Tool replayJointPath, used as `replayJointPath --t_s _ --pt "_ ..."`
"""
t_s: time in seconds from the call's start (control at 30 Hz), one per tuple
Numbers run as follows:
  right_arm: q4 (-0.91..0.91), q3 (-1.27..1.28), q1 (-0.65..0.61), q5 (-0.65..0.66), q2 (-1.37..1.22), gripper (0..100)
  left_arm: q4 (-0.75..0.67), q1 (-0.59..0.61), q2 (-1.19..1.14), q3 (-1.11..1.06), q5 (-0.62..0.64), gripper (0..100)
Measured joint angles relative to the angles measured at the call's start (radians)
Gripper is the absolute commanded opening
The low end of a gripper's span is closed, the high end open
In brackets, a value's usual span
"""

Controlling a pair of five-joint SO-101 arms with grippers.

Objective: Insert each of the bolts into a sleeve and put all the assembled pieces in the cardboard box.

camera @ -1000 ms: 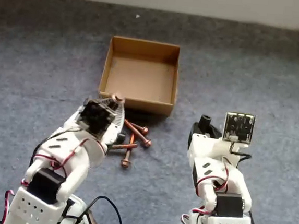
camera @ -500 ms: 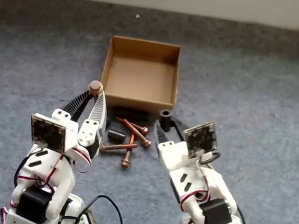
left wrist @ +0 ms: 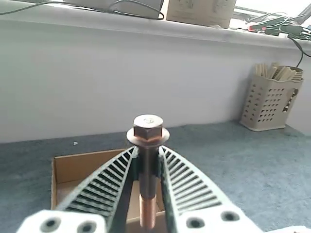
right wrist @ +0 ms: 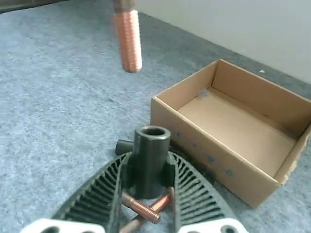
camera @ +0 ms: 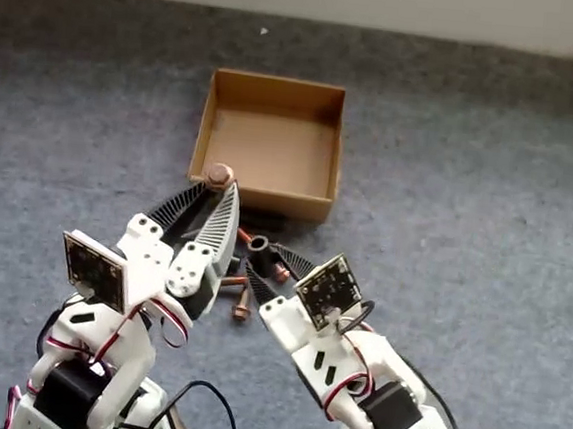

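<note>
The left gripper's point(camera: 213, 190) fingers clenched a copper bolt point(left wrist: 147, 162) upright, head up, by the cardboard box's point(camera: 263, 201) near left corner. The right gripper's point(camera: 263, 254) fingers grasped a black sleeve point(right wrist: 151, 162), mouth up, just short of the box's near wall. The bolt's threaded tip hung apart above it. Loose bolts point(camera: 279, 271) lay between the arms, and bare carpet point(camera: 491, 172) flanked the box.

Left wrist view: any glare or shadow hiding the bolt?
Left wrist view: no; the bolt is evenly lit between the jaws; only the far window strip is washed out. High view: soft shadow at the near wall of the cardboard box.
</note>
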State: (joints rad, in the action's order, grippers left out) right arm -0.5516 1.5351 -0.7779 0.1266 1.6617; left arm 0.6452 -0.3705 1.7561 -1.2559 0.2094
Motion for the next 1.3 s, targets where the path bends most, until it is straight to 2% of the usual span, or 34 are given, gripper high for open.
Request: replayJointPath --t_s 0.27,0.47,0.9,1.2,1.3 --pt "0.121 0.068 -0.012 0.011 0.0 0.5 0.0 -0.077 0.0 0.0 0.0 1" --pt "0.236 0.072 -0.012 0.011 0.0 0.5 0.0 -0.087 0.002 -0.035 0.0 1" --pt "0.255 0.072 -0.012 0.011 0.0 0.5 0.0 -0.091 0.002 -0.043 0.0 1" --pt "0.253 0.074 0.038 0.014 0.0 0.5 -0.015 -0.094 0.011 -0.087 0.002 1" --pt "0.253 0.075 0.052 0.014 -0.002 0.5 -0.026 -0.094 0.012 -0.11 -0.038 1"
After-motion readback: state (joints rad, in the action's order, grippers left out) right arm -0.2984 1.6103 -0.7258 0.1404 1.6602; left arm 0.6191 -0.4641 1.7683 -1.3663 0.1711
